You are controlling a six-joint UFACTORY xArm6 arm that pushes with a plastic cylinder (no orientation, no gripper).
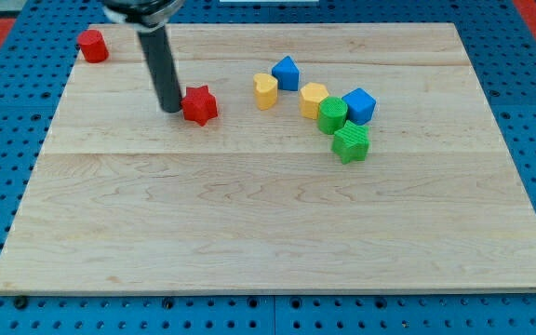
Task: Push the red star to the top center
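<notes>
The red star (200, 104) lies on the wooden board (249, 214), left of centre in the upper part. My tip (171, 109) stands right against the star's left side, touching or nearly touching it. The dark rod rises from there to the view's top.
A second red block (92, 45) sits at the board's top left corner. To the star's right lie a yellow heart-like block (265, 90), a blue block (287, 72), a yellow block (313, 99), a green block (332, 113), a blue cube (359, 105) and a green star-like block (350, 143).
</notes>
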